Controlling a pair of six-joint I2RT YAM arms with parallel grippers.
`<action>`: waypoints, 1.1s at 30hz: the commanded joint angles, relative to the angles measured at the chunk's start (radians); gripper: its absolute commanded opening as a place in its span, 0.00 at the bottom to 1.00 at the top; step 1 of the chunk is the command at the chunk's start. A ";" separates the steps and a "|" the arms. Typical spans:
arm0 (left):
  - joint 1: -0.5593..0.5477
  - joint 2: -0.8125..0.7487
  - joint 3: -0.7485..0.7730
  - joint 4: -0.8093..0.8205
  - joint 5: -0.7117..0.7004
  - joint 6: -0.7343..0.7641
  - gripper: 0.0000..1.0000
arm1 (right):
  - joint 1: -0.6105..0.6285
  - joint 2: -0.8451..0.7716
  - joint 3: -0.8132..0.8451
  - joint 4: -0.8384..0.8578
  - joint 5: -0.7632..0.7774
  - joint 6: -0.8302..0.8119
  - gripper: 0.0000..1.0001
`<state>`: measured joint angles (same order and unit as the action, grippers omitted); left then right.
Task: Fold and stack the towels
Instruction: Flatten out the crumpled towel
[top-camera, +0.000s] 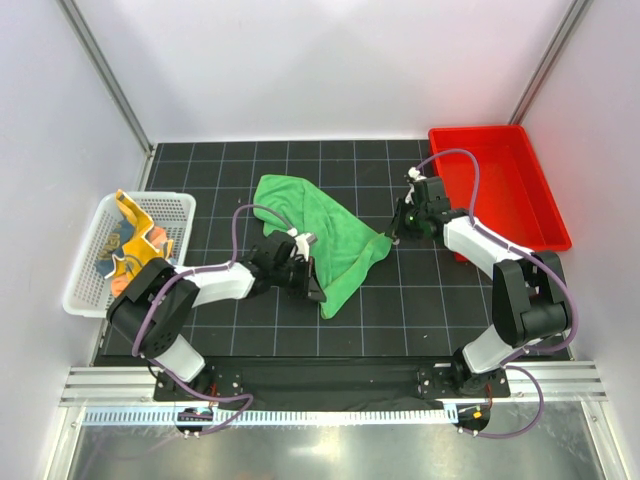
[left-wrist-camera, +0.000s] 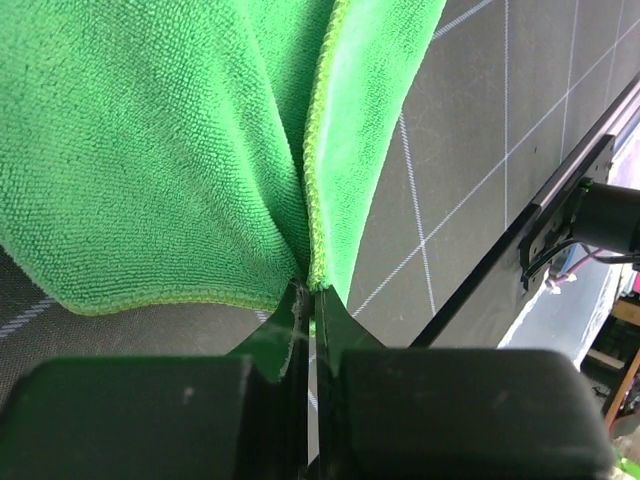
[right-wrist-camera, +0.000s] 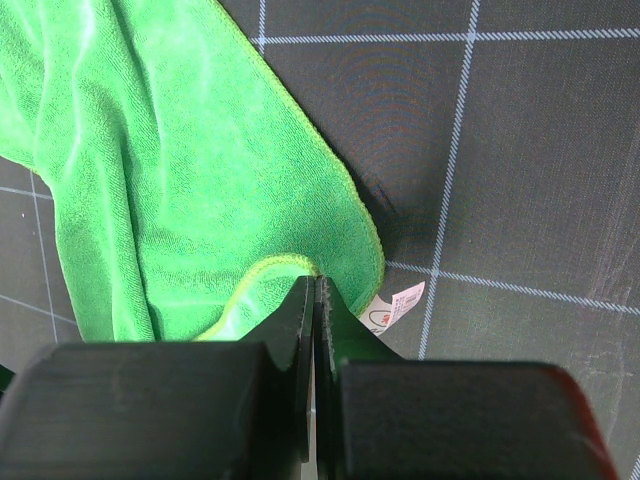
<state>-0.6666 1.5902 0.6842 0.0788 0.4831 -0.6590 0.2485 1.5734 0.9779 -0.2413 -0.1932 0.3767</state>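
The green towel (top-camera: 320, 225) lies rumpled on the dark gridded mat in mid table. My left gripper (top-camera: 310, 287) is shut on its near left edge; in the left wrist view the towel (left-wrist-camera: 160, 150) hangs from the closed jaws of the left gripper (left-wrist-camera: 308, 290). My right gripper (top-camera: 393, 238) is shut on the towel's right corner; in the right wrist view the right gripper (right-wrist-camera: 316, 285) pinches the hem of the towel (right-wrist-camera: 190, 180), with a white tag (right-wrist-camera: 398, 303) beside it. The yellow-orange towel (top-camera: 138, 240) lies in the white basket. The pale patched towel is not clearly seen.
A white basket (top-camera: 95, 290) stands at the left edge of the mat. A red tray (top-camera: 520, 170) stands at the back right. Grey walls enclose the table, and a metal rail runs along the near edge.
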 joint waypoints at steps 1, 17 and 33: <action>-0.005 -0.041 0.015 -0.026 -0.001 0.004 0.00 | 0.002 -0.039 0.004 -0.001 0.006 -0.005 0.01; -0.005 -0.190 0.840 -0.888 -0.523 0.277 0.00 | 0.040 -0.410 0.239 -0.107 0.149 -0.018 0.01; -0.028 -0.380 1.447 -0.987 -0.255 0.291 0.00 | 0.113 -0.757 0.628 -0.079 -0.014 -0.007 0.01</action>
<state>-0.6933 1.2327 2.1109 -0.9379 0.1436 -0.3569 0.3641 0.8127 1.5791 -0.3393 -0.1772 0.3408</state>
